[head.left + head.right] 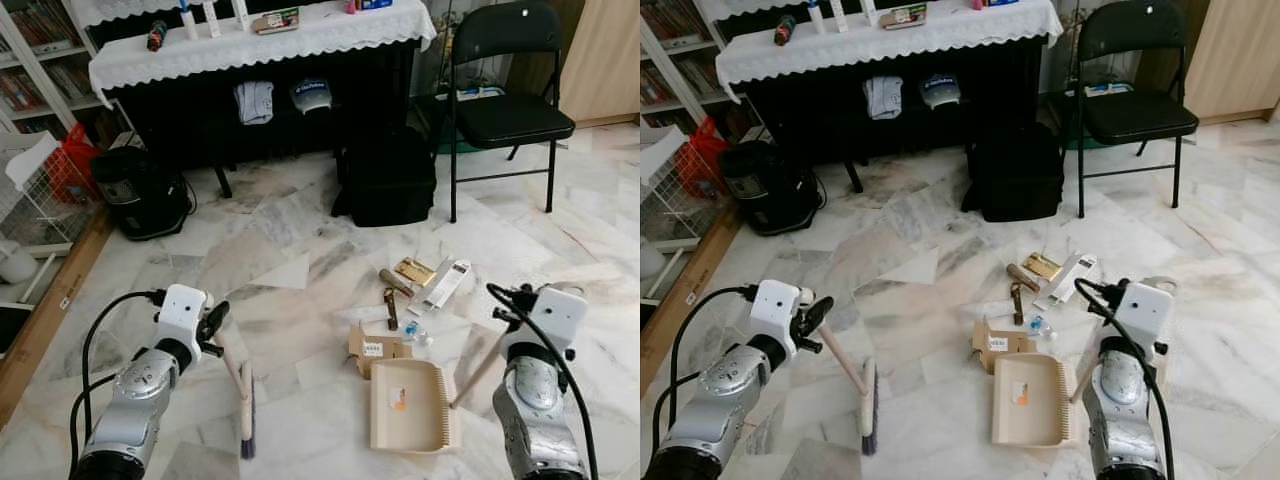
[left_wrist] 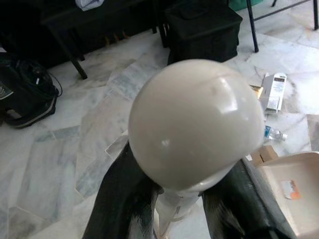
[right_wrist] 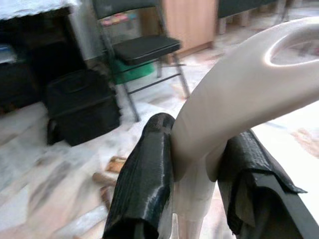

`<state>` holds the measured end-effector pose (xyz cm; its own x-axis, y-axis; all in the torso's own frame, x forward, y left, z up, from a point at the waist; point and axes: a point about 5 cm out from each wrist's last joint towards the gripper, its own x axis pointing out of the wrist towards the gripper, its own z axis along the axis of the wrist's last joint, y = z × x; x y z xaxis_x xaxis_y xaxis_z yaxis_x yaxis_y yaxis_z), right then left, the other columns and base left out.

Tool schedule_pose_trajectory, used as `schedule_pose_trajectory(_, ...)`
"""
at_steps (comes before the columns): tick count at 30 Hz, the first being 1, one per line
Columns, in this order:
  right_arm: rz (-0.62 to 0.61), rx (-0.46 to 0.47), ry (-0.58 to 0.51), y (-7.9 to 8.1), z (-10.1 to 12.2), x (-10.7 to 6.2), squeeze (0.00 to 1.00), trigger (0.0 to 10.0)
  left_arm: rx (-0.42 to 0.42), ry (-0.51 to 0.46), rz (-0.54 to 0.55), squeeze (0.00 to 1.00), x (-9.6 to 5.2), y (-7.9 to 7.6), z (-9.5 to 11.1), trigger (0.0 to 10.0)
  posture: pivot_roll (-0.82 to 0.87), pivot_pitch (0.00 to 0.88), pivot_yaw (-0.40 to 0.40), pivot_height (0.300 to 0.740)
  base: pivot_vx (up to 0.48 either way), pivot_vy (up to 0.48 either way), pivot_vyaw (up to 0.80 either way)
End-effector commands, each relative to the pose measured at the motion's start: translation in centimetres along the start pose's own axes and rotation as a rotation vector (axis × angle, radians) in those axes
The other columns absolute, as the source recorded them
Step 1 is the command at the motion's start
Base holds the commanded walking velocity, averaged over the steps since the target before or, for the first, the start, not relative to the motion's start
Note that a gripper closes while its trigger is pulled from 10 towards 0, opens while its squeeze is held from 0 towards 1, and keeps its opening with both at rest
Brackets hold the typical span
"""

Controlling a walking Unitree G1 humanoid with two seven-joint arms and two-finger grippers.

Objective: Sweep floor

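My left gripper (image 1: 216, 333) is shut on the cream handle of a small broom (image 1: 240, 395); its dark bristles (image 1: 248, 412) rest on the marble floor in front of me. In the left wrist view the handle's rounded end (image 2: 195, 123) sits between the black fingers (image 2: 124, 199). My right gripper (image 1: 508, 312) is shut on the handle (image 3: 239, 94) of a beige dustpan (image 1: 412, 405), which lies flat on the floor to the broom's right. Litter lies just beyond the pan: a cardboard piece (image 1: 375, 346), a small bottle (image 1: 417, 333), a white box (image 1: 446, 284) and brown scraps (image 1: 396, 283).
Ahead stands a black piano under a white cloth (image 1: 260, 45), with a black bag (image 1: 388, 177) on the floor in front of it. A black folding chair (image 1: 507, 110) is at the right, a black appliance (image 1: 140, 190) and white shelving (image 1: 35, 195) at the left.
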<state>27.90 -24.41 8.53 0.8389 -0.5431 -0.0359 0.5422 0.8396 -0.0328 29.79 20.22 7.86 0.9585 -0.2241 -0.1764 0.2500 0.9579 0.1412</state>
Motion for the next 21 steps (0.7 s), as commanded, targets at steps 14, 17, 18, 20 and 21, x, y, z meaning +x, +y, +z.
schedule_pose_trajectory(14, -0.003, -0.045, 0.031, -0.6, -0.9, 0.0, 0.0, 10.0, -0.008, -0.048, 0.051, 0.0, 0.7, 0.6, 1.2, 10.0, -0.13, 0.0, 0.126, 0.74, 0.0, 0.0, 0.0)
schedule_pose_trajectory(17, 0.073, -0.036, 0.016, 0.5, -1.1, 0.1, 0.0, 10.0, -0.048, -0.078, 0.08, 0.0, 1.1, 0.4, 1.7, 10.0, -0.13, 0.0, 0.126, 0.74, 0.0, 0.0, 0.0)
schedule_pose_trajectory(18, 0.084, -0.041, 0.016, 0.8, -1.2, 0.1, 0.0, 10.0, -0.07, -0.095, 0.096, 0.0, 1.2, 0.3, 2.0, 10.0, -0.13, 0.0, 0.128, 0.74, 0.0, 0.0, 0.0)
schedule_pose_trajectory(20, 0.079, -0.047, 0.025, 0.9, -1.4, 0.1, 0.0, 10.0, -0.084, -0.101, 0.102, 0.0, 1.4, 0.2, 2.1, 10.0, -0.12, 0.0, 0.128, 0.74, 0.0, 0.0, 0.0)
schedule_pose_trajectory(21, 0.075, -0.041, 0.033, 1.0, -1.6, 0.1, 0.0, 10.0, -0.102, -0.111, 0.105, 0.0, 1.5, 0.1, 2.3, 10.0, -0.12, 0.0, 0.13, 0.74, 0.0, 0.0, 0.0)
